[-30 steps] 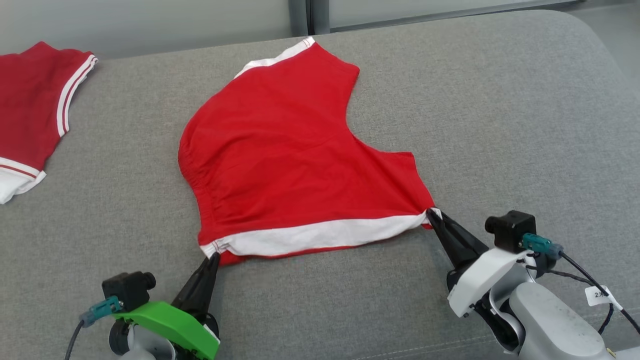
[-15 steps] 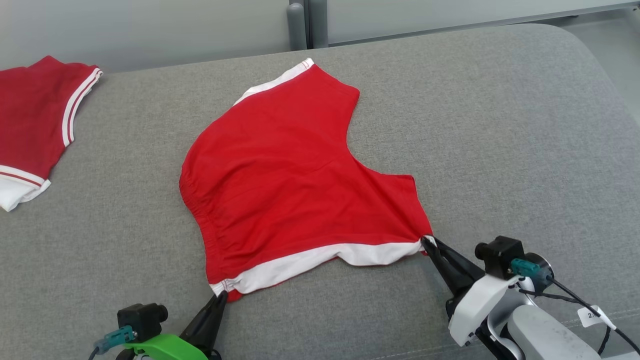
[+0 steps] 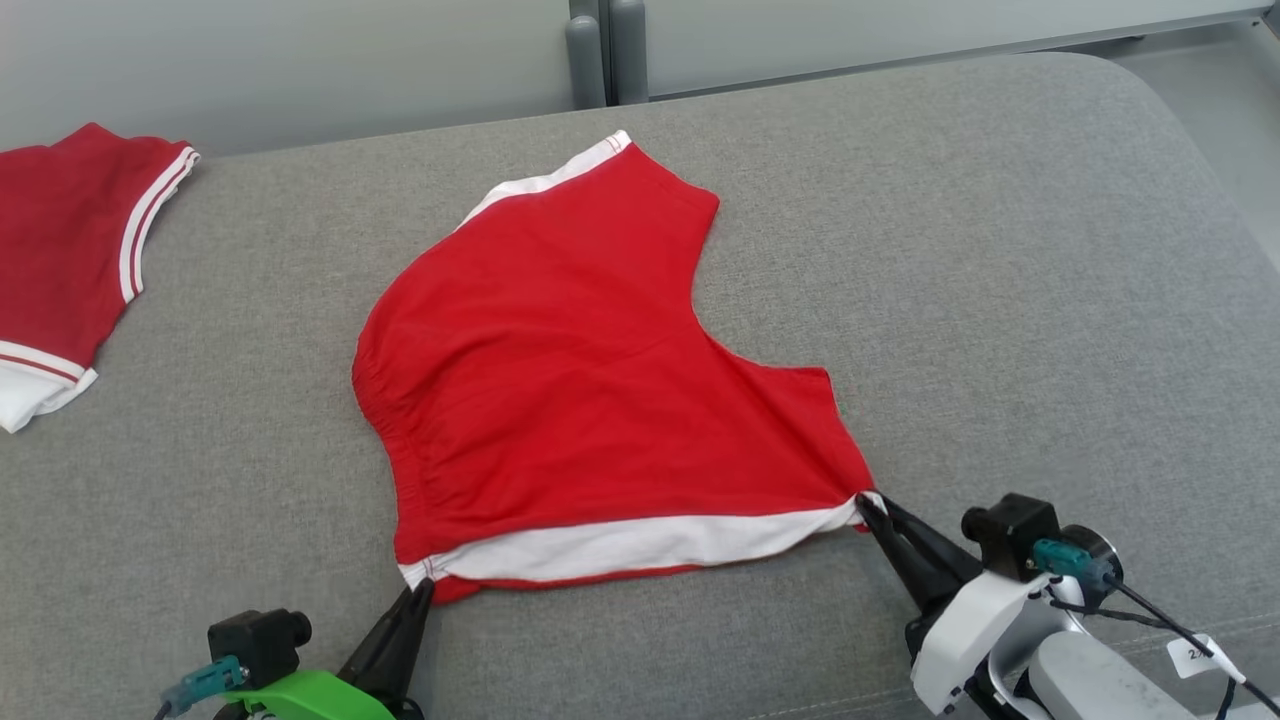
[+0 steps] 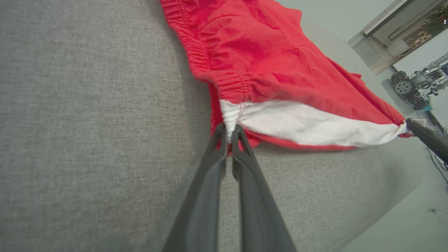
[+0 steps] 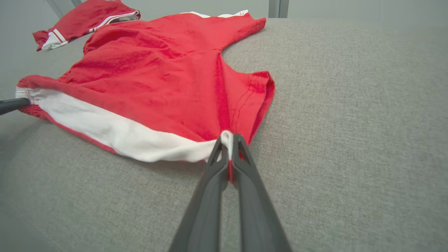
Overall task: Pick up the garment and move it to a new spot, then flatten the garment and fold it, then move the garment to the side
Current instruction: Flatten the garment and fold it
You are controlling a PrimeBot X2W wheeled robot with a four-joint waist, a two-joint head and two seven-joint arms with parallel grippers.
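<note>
Two corners, two pinches, that's where you're at. The red cloth garment with the white band along its near edge [image 3: 580, 380] is spread out roughly mid-cushion on the grey woven upholstered surface [image 3: 1000, 300]. Most of it is down flat, with the elastic side on the left a bit gathered. The white band [image 3: 620, 545] sags a little between the two near corners. In the wrist views that edge looks lifted just off the cushion, with a strip of red peeking out under it.

Left gripper [image 3: 418, 592] has its long dark fingers squeezed together on the left-hand corner, right at the band's stitching. The right gripper [image 3: 868, 506] is clamped the same way on the right-hand corner. No gap to speak of in either, only cloth between the tips.

Looks to me like the flatten step, nearly there, fold not started. Next move, I'd guess, is one of two. You either set that edge down and let go, or carry both corners up and over toward the far white-trimmed corner. Move both grippers level and evenly spaced, or the band goes slacker and wrinkles.

Off at the far left there's a second red garment with white stripes [image 3: 60, 250], well apart. Leave it be.
</note>
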